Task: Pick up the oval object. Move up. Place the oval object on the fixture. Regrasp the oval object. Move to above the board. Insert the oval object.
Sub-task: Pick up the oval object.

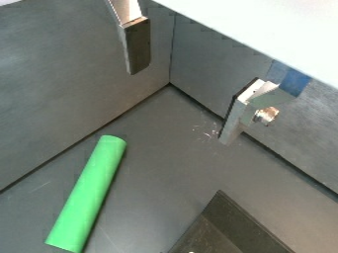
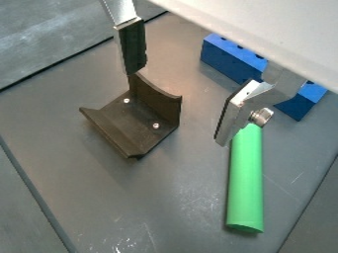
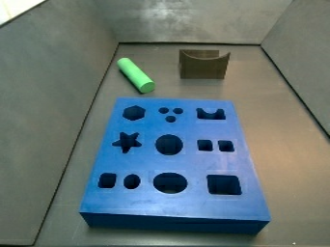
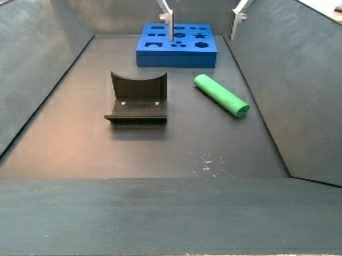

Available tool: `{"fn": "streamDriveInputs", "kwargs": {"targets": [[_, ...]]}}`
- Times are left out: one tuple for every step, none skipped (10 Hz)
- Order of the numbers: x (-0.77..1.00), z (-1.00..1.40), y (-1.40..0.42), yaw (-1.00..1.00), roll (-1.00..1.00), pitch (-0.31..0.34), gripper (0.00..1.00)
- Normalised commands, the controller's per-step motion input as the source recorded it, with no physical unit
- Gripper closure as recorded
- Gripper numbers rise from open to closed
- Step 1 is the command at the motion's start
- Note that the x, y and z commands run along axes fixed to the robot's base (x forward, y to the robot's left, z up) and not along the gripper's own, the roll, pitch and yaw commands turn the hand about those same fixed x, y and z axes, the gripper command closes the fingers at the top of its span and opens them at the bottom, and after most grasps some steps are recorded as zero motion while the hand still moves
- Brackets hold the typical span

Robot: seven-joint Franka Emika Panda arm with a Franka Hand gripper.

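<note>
The oval object point(image 3: 135, 74) lies flat on the dark floor of the bin, untouched. In a side view it sits at about 11 o'clock from the board point(image 3: 176, 154) and at 9 o'clock from the fixture point(image 3: 204, 64), apart from both. Another side view shows it point(image 4: 221, 95) at 3 o'clock from the fixture point(image 4: 136, 98), clear of the wall.

Handling, as a judgement: smooth plastic, rigid, probably light, and round enough to roll or slip if pinched off-centre. The best hold would be across its narrow width near mid-length, pads square to the long axis.

The gripper point(image 2: 179, 84) hangs above the floor with nothing between its plates; the jaws stand wide apart. In a wrist view one finger point(image 2: 129, 44) is over the fixture point(image 2: 132, 121) and the other point(image 2: 239, 111) is near the end of the peg point(image 2: 244, 183). In a side view only the fingertips point(image 4: 167, 16) show at the frame's top, nearer the camera than the board. The arm has yet to centre over the peg and descend.
</note>
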Motion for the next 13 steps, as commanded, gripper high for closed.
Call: {"fn": "streamDriveInputs", "kwargs": {"targets": [[-0.54, -0.04, -0.21, -0.1, 0.0, -0.014, 0.0], [-0.52, -0.26, -0.46, 0.13, 0.0, -0.059, 0.0], [-0.44, -0.41, -0.63, 0.42, 0.05, -0.109, 0.0], [-0.24, -0.48, -0.54, 0.59, 0.06, -0.091, 0.0], [-0.3, -0.61, -0.47, 0.65, 0.11, -0.146, 0.0], [-0.22, -0.77, -0.39, 0.61, 0.12, -0.16, 0.0], [-0.2, -0.87, -0.34, 0.56, 0.11, -0.131, 0.0], [-0.33, -0.88, -0.39, 0.48, 0.15, -0.12, 0.0], [-0.34, -0.89, -0.38, 0.45, 0.17, -0.111, 0.0], [-0.33, -0.9, -0.33, 0.43, 0.16, -0.107, 0.0], [-0.32, -0.91, -0.29, 0.39, 0.14, -0.106, 0.0], [-0.09, -0.89, -0.19, 0.38, 0.09, -0.064, 0.0], [0.0, -0.89, -0.12, 0.37, 0.03, -0.027, 0.0]]}}
